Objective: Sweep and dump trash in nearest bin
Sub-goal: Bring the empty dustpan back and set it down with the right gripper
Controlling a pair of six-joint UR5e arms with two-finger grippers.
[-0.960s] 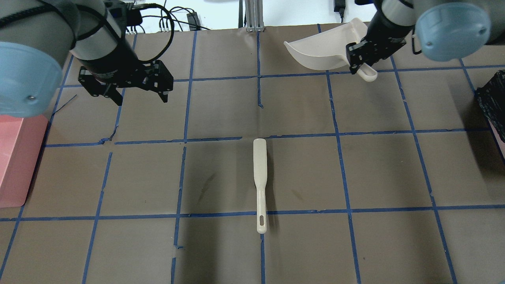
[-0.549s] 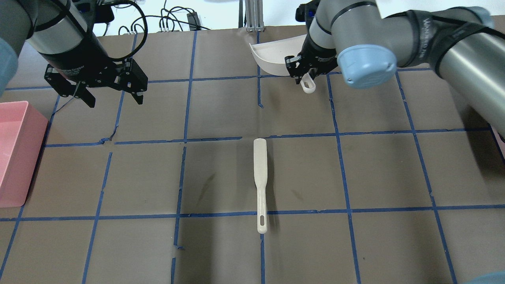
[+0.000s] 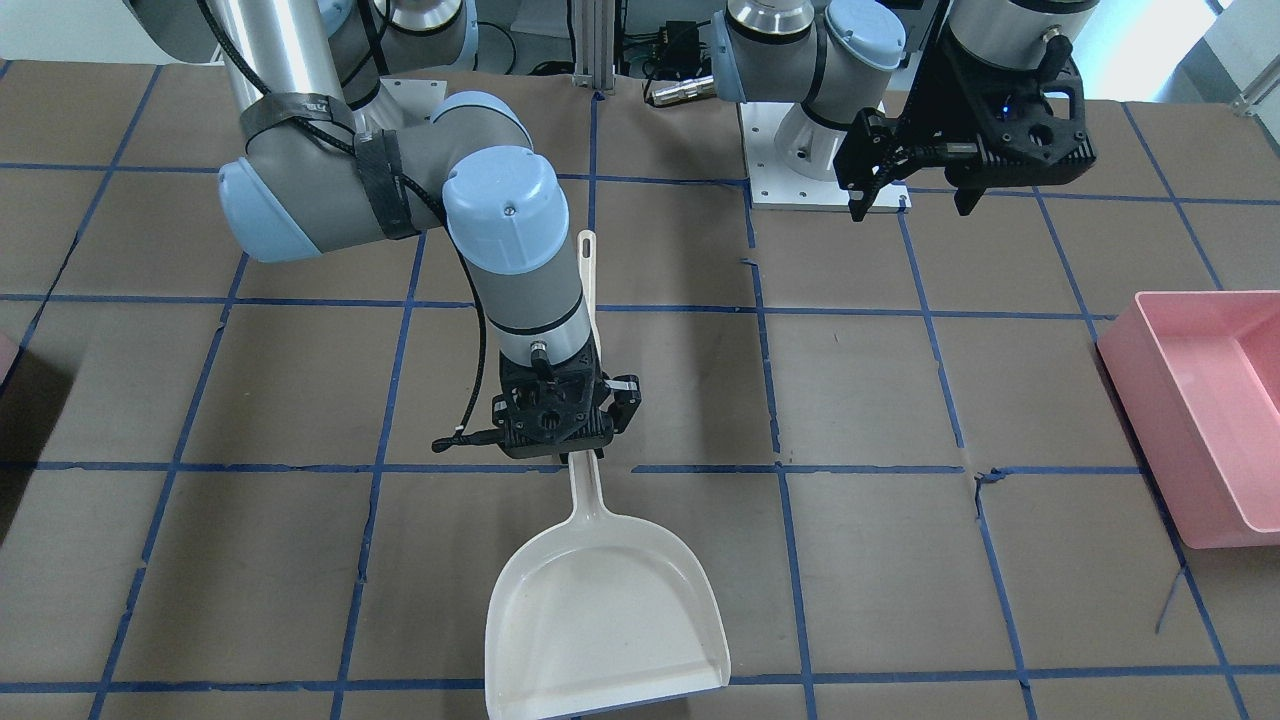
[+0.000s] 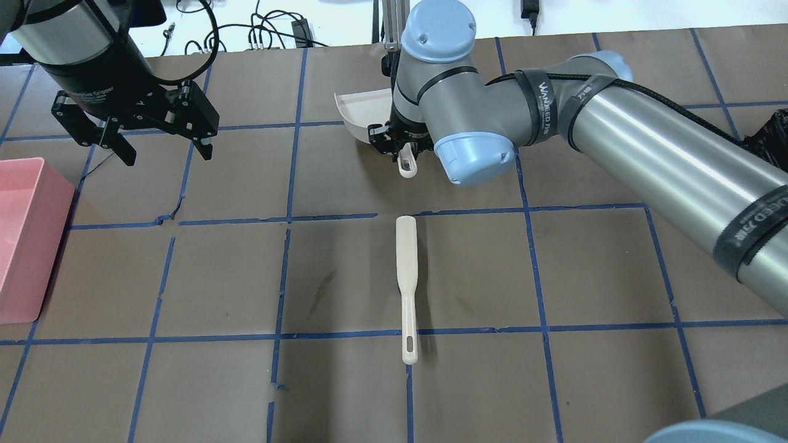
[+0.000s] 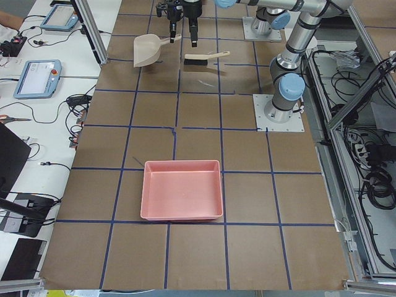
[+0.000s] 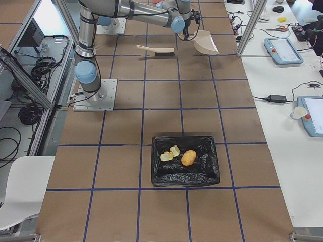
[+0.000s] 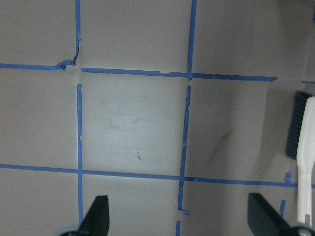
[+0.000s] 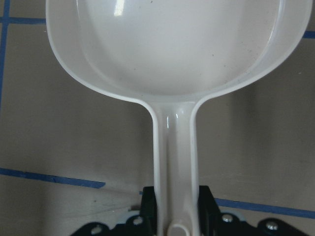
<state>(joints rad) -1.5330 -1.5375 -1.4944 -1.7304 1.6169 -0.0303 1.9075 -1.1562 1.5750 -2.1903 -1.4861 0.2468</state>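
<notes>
Trash (image 6: pixel 189 158) lies in the bin (image 6: pixel 212 175), well apart from brush (image 4: pixel 406 258) and dustpan (image 3: pixel 600 610).

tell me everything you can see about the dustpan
The dustpan is cream-white, smooth plastic by its look: a broad scoop with raised sides and a long narrow handle with a hole at its end. It is empty but for faint specks. The right gripper is shut on the handle, and the pan's open mouth points away from the robot.

Grey-and-silver right arm with pale blue joint caps (image 4: pixel 640 147) reaching far forward and inward, wrist turned down, black two-finger right hand (image 3: pixel 582 455) clamped on the handle of a white plastic dustpan (image 3: pixel 600 620), left arm (image 4: pixel 74 37) upright, black left hand (image 4: pixel 167 154) hanging fingers-down, jaws wide apart, empty
</notes>
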